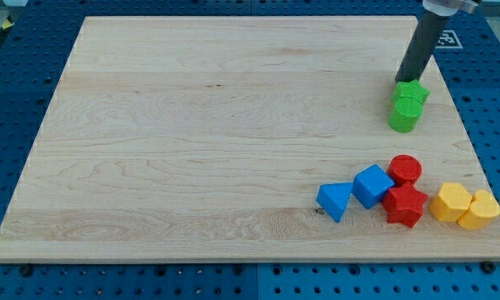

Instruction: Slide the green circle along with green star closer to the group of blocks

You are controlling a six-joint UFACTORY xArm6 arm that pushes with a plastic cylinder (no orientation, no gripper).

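Observation:
The green star sits near the view's right edge of the wooden board, with the green circle touching it just below. My tip rests at the star's upper left side, touching it. The group lies at the view's bottom right: a blue triangle, a blue cube, a red circle, a red star, and two yellow blocks. The green pair stands apart from the group, above the red circle.
The board lies on a blue perforated table. The board's right edge runs close to the green blocks and the yellow blocks. The rod leans up toward the view's top right.

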